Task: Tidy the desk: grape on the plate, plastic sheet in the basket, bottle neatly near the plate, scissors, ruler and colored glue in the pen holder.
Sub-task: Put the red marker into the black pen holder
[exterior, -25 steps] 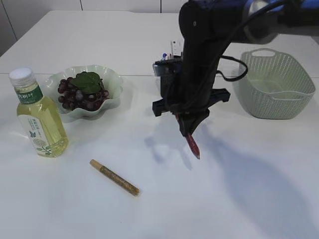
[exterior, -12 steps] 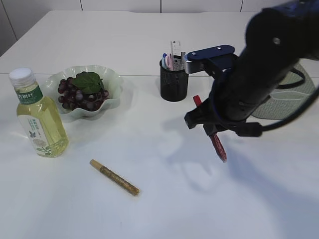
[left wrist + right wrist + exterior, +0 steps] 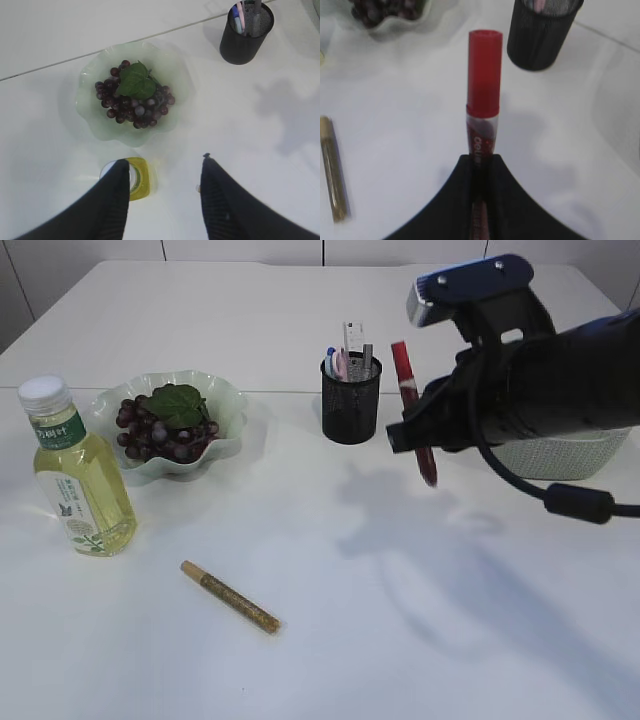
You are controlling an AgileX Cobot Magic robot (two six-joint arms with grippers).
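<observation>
While your right gripper point(image 3: 415, 435) pinches the red glue stick point(image 3: 412, 405) aloft just beside the pen holder point(image 3: 350, 400), likely lining up a drop, your left gripper point(image 3: 162, 192) hangs spread, empty, above the bottle point(image 3: 132, 177).

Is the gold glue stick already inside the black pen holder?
No, the gold glue stick lies flat on the table, far from the black pen holder.
</observation>
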